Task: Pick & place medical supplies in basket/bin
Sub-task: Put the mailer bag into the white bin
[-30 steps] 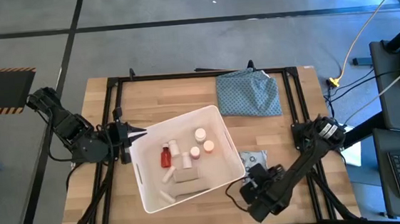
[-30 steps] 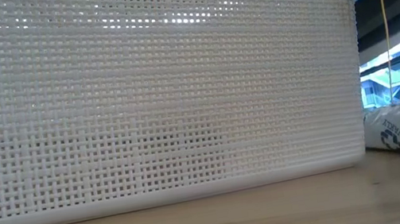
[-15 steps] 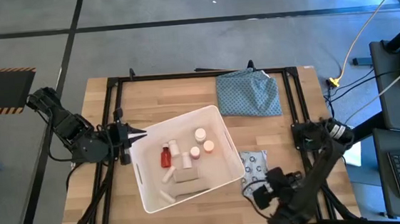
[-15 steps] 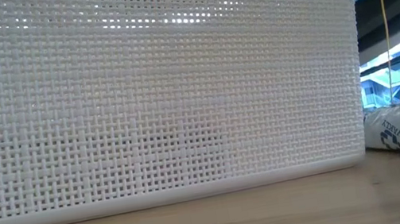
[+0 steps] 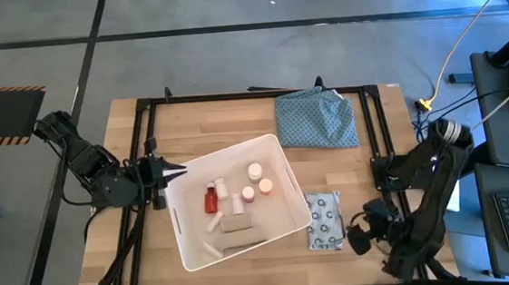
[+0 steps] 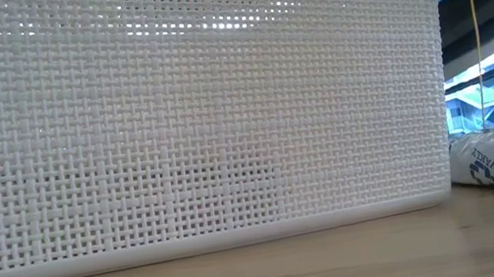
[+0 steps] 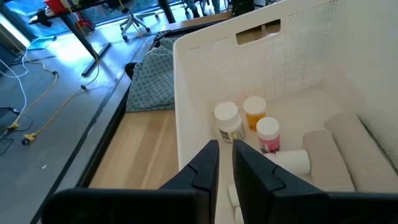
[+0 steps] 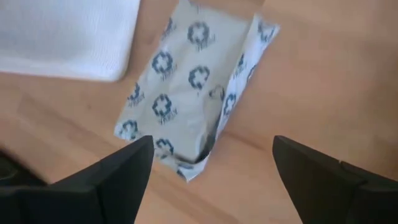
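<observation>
Nearest your right gripper, the packet lies flat on the bench, its long axis running from the near edge toward the far edge, one short end facing the gripper. You can see it is pale grey-white, printed with rows of dark ring marks, creased along one side. It sits just beside the basket's right corner; whether the two touch you cannot tell. The right gripper hovers near the packet's near-right side, its fingers spread wide with nothing between them.

Farther in, the basket is a big white tub with mesh walls, standing askew on the bench. Inside you have a red bottle, small white round bottles and short white tubes.

At the basket's left rim, your left gripper waits with its fingers nearly together, empty.

At the far edge lies the blue-green cloth.
</observation>
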